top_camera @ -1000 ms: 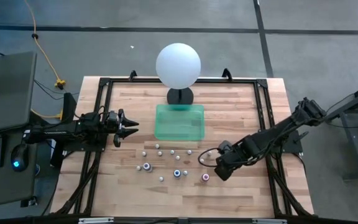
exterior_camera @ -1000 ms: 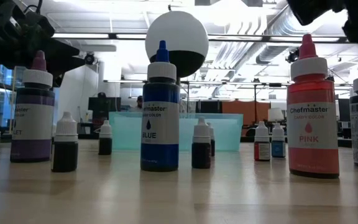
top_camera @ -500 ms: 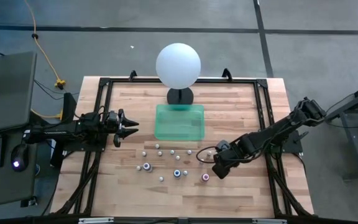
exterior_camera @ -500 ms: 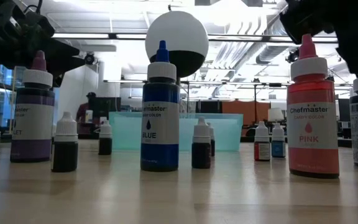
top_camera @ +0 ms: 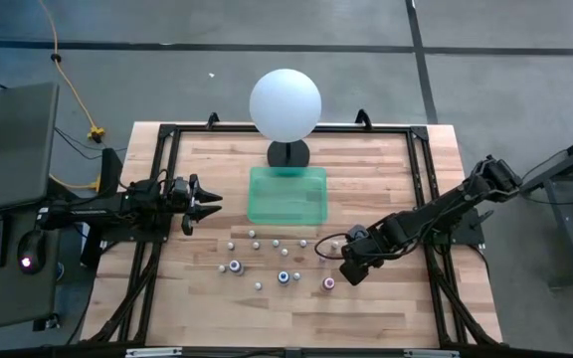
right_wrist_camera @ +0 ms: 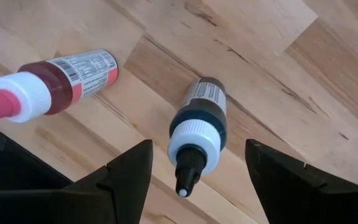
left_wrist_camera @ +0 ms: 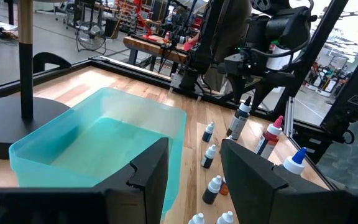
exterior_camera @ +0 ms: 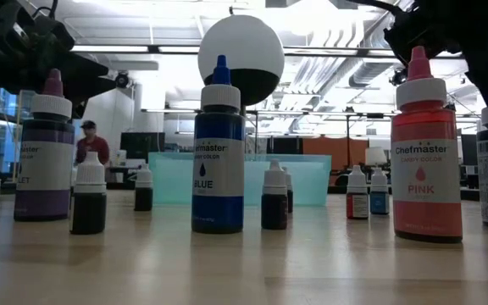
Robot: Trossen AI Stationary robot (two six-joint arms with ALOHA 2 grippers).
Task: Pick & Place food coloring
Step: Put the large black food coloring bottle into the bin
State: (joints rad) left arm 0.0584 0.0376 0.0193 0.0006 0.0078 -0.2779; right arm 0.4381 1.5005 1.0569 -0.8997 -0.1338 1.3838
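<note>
The right claw point(right_wrist_camera: 191, 163) hangs with fingers spread wide above a dark-topped bottle point(right_wrist_camera: 199, 129) standing on the wooden counter point(top_camera: 386, 174), near the pink bottle point(exterior_camera: 426, 157) labelled "Chefmaster PINK". The blue bottle point(exterior_camera: 219, 157) reads "Chefmaster BLUE". The left claw point(top_camera: 207, 202), partly open and empty, waits beside the teal tray point(top_camera: 286, 195).

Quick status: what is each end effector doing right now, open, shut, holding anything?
Left end effector: open, empty, beside the bin.
Right end effector: open, empty, over a dark bottle.
</note>
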